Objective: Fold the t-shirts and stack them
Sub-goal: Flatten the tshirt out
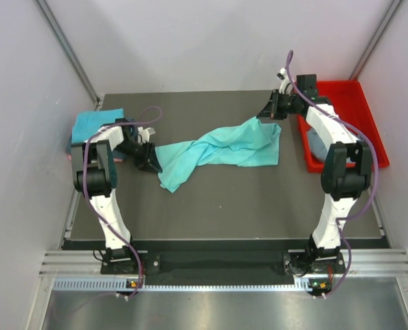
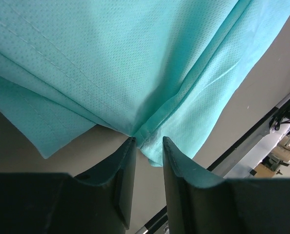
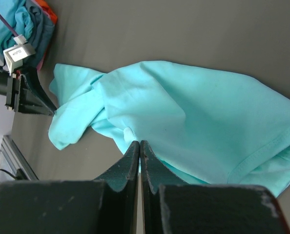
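A turquoise t-shirt (image 1: 224, 148) lies crumpled and stretched across the middle of the dark table. My left gripper (image 1: 151, 163) is at its left end. In the left wrist view the gripper (image 2: 149, 139) is open, its jaws a little apart, with a bunched fold of the shirt (image 2: 135, 63) at their tips. My right gripper (image 1: 267, 115) is at the shirt's far right corner. In the right wrist view it (image 3: 139, 142) is shut, with a small nub of the shirt (image 3: 194, 117) pinched at its tips. A slate grey-blue t-shirt (image 1: 315, 143) lies in the red tray.
The red tray (image 1: 358, 103) stands at the back right, beside the right arm. A folded teal t-shirt (image 1: 94, 124) sits at the table's back left corner on a pink one, also seen in the right wrist view (image 3: 32, 19). White walls close in on the table.
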